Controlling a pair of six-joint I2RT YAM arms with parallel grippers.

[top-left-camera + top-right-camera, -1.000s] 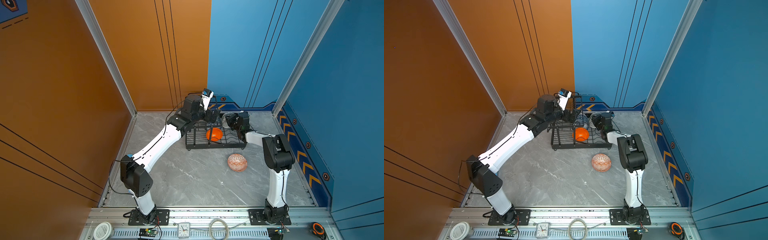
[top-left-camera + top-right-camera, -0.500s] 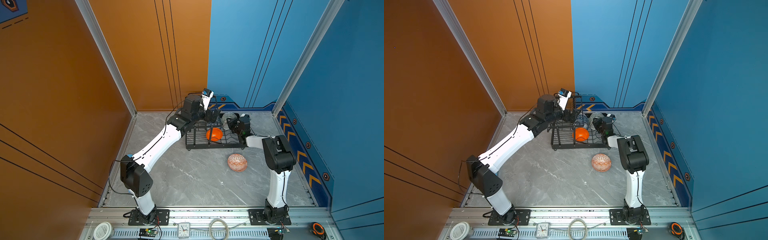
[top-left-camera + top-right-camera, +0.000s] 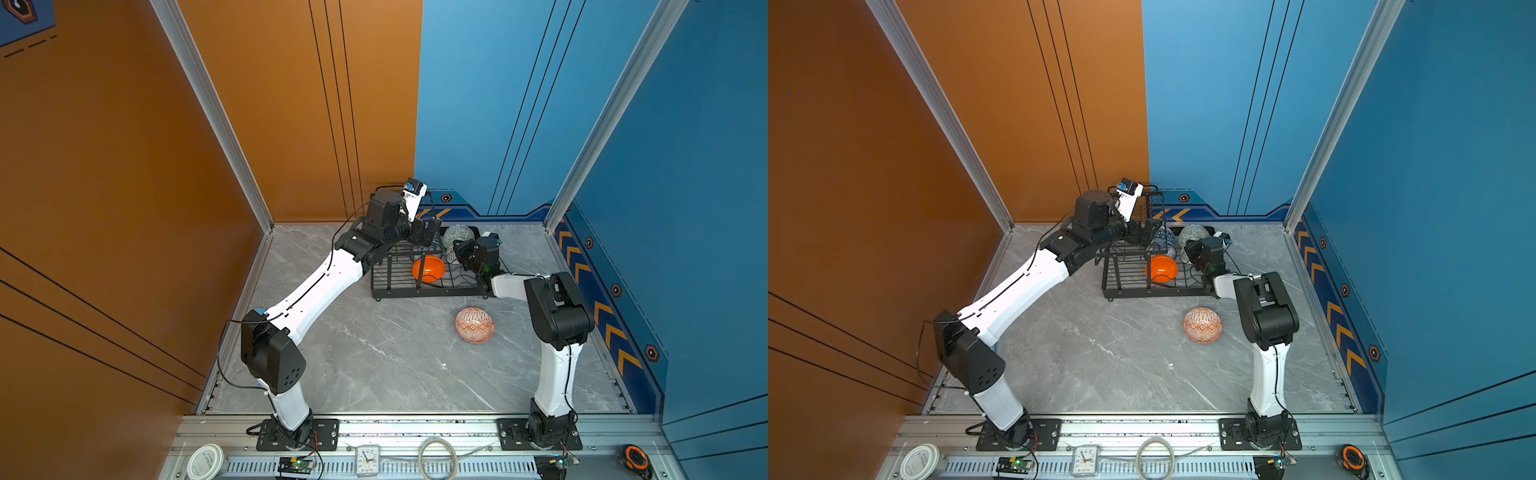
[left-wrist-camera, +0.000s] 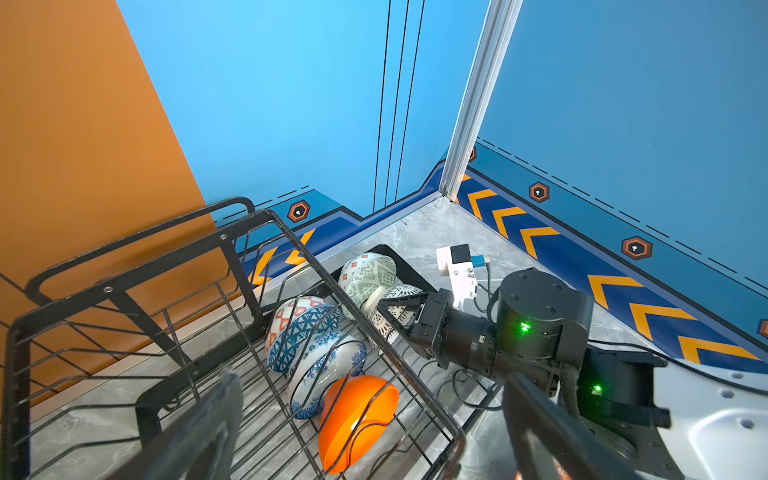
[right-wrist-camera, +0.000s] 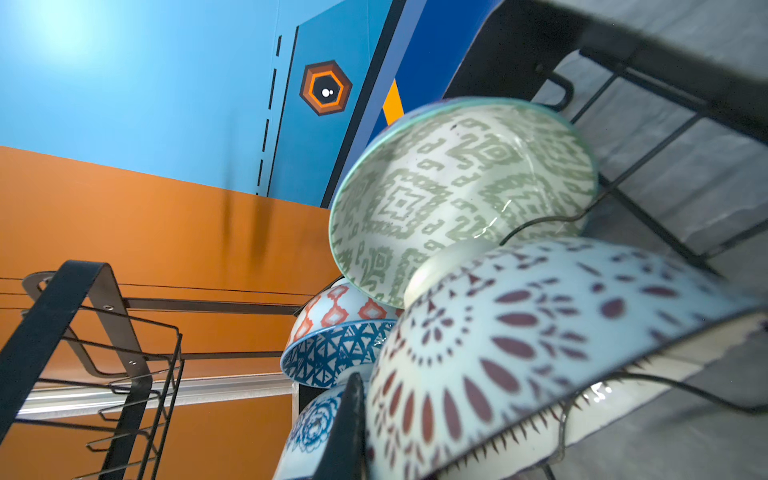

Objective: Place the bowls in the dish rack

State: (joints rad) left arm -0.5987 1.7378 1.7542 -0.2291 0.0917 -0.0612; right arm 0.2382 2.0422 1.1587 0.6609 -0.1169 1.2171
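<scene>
Right fingers [image 5: 349, 419] have shifted, uncovering the green bowl [image 3: 457, 235].
Top views: diamond bowl [image 3: 474, 325] loose on the worktop [image 3: 374, 353] at the dish rack's [image 3: 415, 293] 5 o'clock. Left wrist: left fingers [image 4: 208, 428] released above the rack. Right wrist: right fingers clenched on the petal bowl [image 5: 540, 332] in the rack.

A grey marbled worktop [image 3: 374, 365] is enclosed by orange wall panels [image 3: 124, 166] and blue wall panels [image 3: 685, 166]. On the front rail [image 3: 415, 428], well apart from the left end effector [image 3: 429, 232] and the right end effector [image 3: 456, 249], a round white lid [image 3: 205, 460], a small clock [image 3: 367, 459], a cable ring [image 3: 437, 457] and an orange-black tape measure [image 3: 636, 456] are laid. Orange chevrons [image 3: 604, 309] are printed along the blue skirting on the right end effector's side.
</scene>
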